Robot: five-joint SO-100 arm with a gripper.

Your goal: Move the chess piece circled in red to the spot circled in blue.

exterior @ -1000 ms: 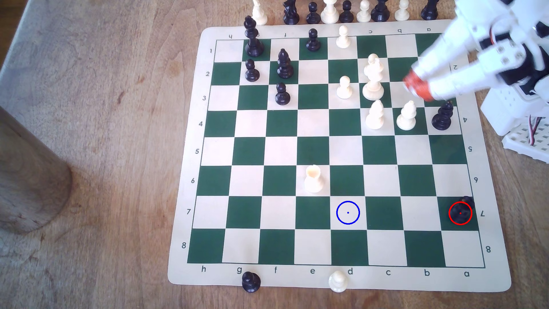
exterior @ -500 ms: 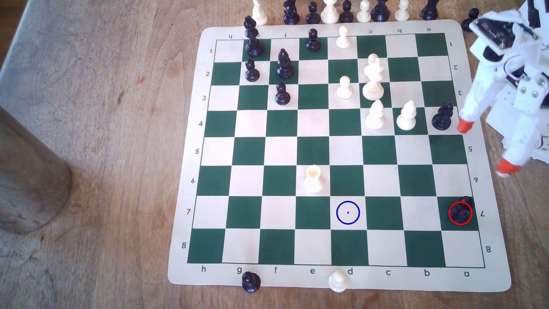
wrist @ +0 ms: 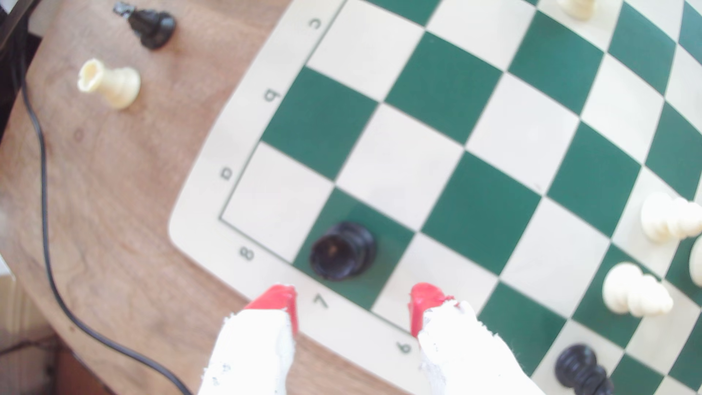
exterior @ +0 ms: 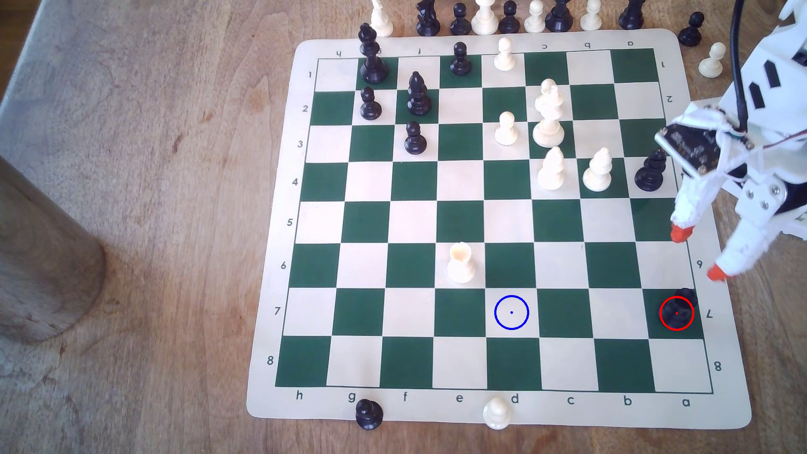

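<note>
- Gripper [exterior: 696,253] hangs over the board's edge at the exterior view's right, near rank 6, jaws spread wide with nothing between them.
- Both red fingertips [wrist: 279,300] sit short of the black rook [wrist: 343,250] in the wrist view; no contact.
- Black rook [exterior: 677,311] stands upright on the red-ringed green square, a7, in the corner region at the exterior view's lower right.
- Target: cream square with the blue ring [exterior: 511,312], d7, same rank, three files toward the exterior view's left. It is bare; the squares between it and the rook are bare too.
- Step in hand, as I judge it: approach for the grasp.
- To do it well: carry the gripper further along the a-file until the rook sits centred between the tips, then lower so the tips straddle the body below the flat top, and only then close.
- Risk: one tip rides over the board margin, so an off-centre descent could clip the rook and topple it.
- The cream rook [exterior: 460,262] on e6 stands diagonally beside the target; keep the carry along rank 7 and set down square.
- Legible writing: board border shows files a–h and ranks 1–8; the wrist view reads "a", "b", "c", "8", "7", "6". No brand name visible.
</note>
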